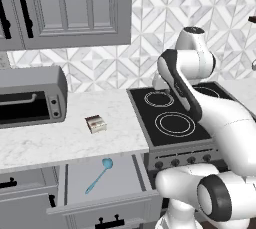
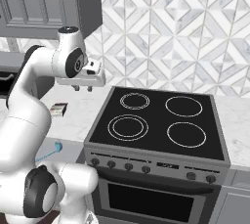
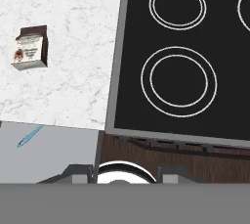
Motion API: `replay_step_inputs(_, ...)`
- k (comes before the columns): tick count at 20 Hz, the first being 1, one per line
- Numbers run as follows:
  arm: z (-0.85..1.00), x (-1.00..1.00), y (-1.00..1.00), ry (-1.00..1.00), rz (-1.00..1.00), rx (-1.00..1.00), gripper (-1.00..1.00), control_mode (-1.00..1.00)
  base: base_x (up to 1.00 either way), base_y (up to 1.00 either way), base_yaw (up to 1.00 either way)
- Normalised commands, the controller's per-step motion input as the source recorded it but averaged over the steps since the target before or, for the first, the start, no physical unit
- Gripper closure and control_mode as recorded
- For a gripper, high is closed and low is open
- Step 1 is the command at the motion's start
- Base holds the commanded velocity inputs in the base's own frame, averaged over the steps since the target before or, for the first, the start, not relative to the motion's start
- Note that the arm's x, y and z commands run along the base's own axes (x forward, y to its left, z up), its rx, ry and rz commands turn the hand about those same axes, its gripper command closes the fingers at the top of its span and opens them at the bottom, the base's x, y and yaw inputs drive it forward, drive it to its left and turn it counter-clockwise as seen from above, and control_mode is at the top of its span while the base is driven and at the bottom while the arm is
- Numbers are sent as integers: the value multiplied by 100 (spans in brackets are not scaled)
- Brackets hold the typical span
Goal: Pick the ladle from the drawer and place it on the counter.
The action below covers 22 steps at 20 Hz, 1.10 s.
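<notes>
Ladle [image 1: 99, 175] lay flat on the grey floor of the pulled-out drawer [image 1: 125, 173], bowl toward the table's front edge, thin handle running back toward the drawer's panelled front. Sat about mid-width of the drawer, touched by nothing. Showed again as a teal sliver [image 2: 50, 152] past the arm in the right base view, and as a thin blue handle [image 3: 30, 136] just below the table's front edge in the hand view.

Hand [image 2: 82, 88] hung high over the table's right end, close to the cooktop's left edge, well apart from the ladle and pointing down. Held nothing; two short fingertips [image 2: 75, 88] seen side by side, but could not tell whether spread or pressed together.

Table [image 1: 60, 138], white marble-look, carried a small brown-and-white carton [image 1: 95, 123] lying on its side near the middle, clear of the front edge. Carried a grey toaster oven [image 1: 31, 97] at the left end, toward the back edge. Butted against the black glass cooktop [image 1: 172, 118] on the right, four white rings on top and a row of knobs [image 2: 119, 165] along the front.

Grey panelled wall cabinets [image 1: 65, 8] above the table's left half; patterned grey-white tile [image 2: 171, 32] behind.
</notes>
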Motion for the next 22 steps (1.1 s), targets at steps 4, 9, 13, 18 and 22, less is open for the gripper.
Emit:
replay_step_inputs(4,0,1,-27,4,0,0,-100,-100,0,0,0)
replay_step_inputs(9,0,15,-57,7,0,2,-100,-100,0,0,0)
replay_step_inputs(13,0,35,-28,3,0,2,-100,-100,0,0,0)
replay_step_inputs(18,-1,33,0,0,0,0,-100,-100,0,0,0)
replay_step_inputs(22,-10,23,2,1,0,0,-100,-100,0,0,0)
